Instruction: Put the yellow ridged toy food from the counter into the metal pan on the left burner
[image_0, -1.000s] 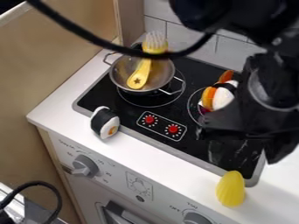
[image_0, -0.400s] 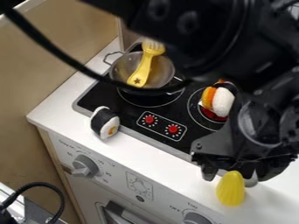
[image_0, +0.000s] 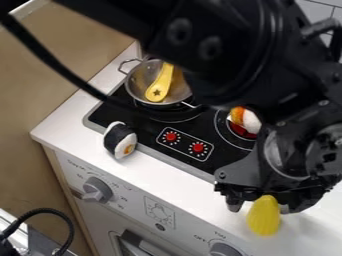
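Jaws (image_0: 262, 206) open around the stove-side end of the yellow toy (image_0: 264, 220) on the white table (image_0: 160, 172). Looks like we're lining up a grab; next needs a centered, even squeeze.

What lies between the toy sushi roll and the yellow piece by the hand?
In the camera view, bare white countertop runs from the sushi roll toward the yellow piece; just before the latter, one fingertip of the hand shows in between.
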